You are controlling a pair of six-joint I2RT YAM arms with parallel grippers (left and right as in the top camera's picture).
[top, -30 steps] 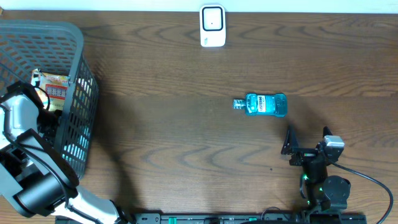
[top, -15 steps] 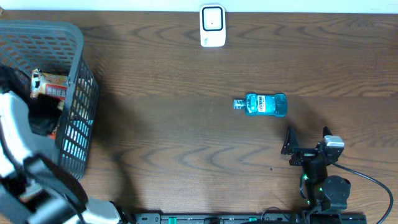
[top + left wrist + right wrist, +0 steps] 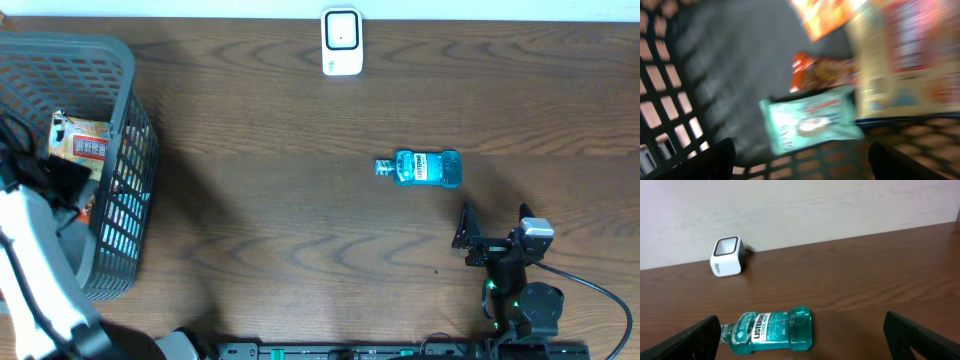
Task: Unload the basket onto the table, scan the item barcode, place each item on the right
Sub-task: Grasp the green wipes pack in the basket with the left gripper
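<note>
The left gripper (image 3: 800,150) hangs inside the basket (image 3: 110,60), its 2 fingers (image 3: 715,160) spread wide with nothing between them. Just under and ahead of it a mint-green pack (image 3: 807,122) lies on the basket floor. Beyond that lies an orange-red packet (image 3: 822,72), and to the gripper's right a large cream pack (image 3: 900,55) with red print. The view is blurred, so no lettering can be read.

The right gripper (image 3: 493,225) is parked well above the table (image 3: 260,220), its jaws also wide apart and empty. Just ahead of it, a little to its left, the mouthwash bottle (image 3: 772,330) lies on its side. The bottle is clear teal, its Listerine Cool Mint label faces up and its cap points to the gripper's left. No barcode shows on the visible face. Farther ahead on the left, well apart from the bottle, the white scanner (image 3: 727,256) stands at the table's far edge by the wall.

Compared with 1 second ago, the left arm has risen. Its white link no longer crosses the basket's middle, and the cream pack shows more fully from overhead. The bottle, scanner and right arm have not moved.
</note>
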